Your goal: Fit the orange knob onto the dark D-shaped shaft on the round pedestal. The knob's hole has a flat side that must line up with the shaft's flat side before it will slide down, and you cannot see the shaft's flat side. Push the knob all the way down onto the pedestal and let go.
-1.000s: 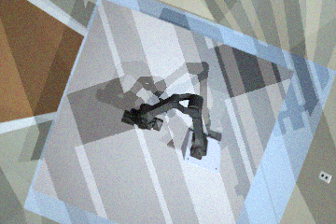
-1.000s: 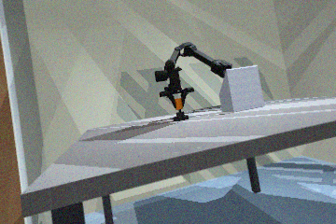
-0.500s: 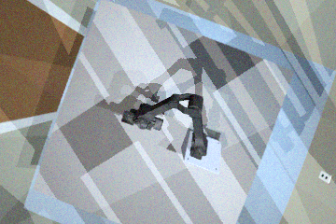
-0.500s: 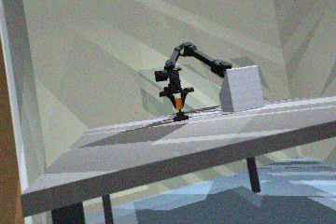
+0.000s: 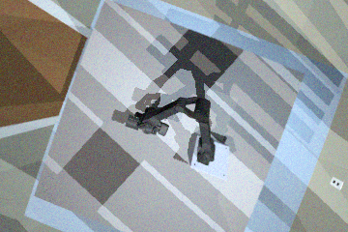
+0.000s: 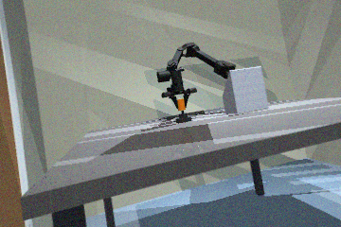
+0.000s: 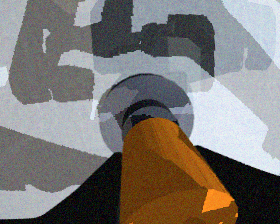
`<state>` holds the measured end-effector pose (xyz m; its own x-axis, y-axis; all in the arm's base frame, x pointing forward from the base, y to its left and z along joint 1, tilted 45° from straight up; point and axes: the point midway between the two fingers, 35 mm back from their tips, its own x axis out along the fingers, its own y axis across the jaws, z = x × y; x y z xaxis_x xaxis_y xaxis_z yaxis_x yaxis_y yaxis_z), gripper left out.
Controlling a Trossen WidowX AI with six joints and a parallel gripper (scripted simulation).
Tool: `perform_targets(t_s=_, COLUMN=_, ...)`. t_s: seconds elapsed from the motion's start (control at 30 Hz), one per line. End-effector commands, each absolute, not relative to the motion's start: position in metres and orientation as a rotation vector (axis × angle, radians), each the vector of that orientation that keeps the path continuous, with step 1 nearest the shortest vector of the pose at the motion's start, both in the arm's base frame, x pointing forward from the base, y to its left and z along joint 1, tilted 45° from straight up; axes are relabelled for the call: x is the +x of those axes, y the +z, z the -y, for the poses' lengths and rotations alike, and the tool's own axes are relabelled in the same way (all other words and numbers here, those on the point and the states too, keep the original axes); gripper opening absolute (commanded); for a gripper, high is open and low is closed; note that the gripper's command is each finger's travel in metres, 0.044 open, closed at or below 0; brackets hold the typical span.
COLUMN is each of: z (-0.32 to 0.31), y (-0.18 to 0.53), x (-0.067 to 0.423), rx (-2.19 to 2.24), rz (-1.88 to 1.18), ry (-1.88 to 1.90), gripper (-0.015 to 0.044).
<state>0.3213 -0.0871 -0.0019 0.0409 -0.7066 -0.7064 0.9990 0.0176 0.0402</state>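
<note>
Evidently aligned from above, unseated: knob over pedestal

We find the gripper [image 6: 181,102] closed on the orange knob [image 6: 181,104] [image 7: 165,172], one finger at either side. Taking the round pedestal [image 6: 184,119] [image 7: 107,122] as our landmark, we place the knob above it, upright or nearly so in the exterior view, with a gap between its lower end and the pedestal. A thin dark stretch of the shaft [image 6: 183,113] shows in that gap. In the wrist view the knob's far end overlaps the pedestal's middle.

The coming move turns on this: the pedestal lies below the gripper, along the knob's long axis. We cannot tell whether the shaft's tip has entered the hole, and the flat side is hidden from us. In our judgement, the knob wants a slow turn about that axis under light downward pressure until it drops, then a straight push onto the pedestal and release. Forcing it while the flats disagree could tilt or jam it.
</note>
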Motion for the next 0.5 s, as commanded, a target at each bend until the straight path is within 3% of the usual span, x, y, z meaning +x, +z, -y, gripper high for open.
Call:
perform_targets(t_s=0.0, z=0.0877, y=-0.0031, x=0.321, rx=0.639, rz=-0.586, ry=-1.45, gripper=0.0)
perform_targets(t_s=0.47, z=0.0906, y=-0.006, x=0.3209, rx=0.638, rz=-0.586, ry=-1.45, gripper=0.0)
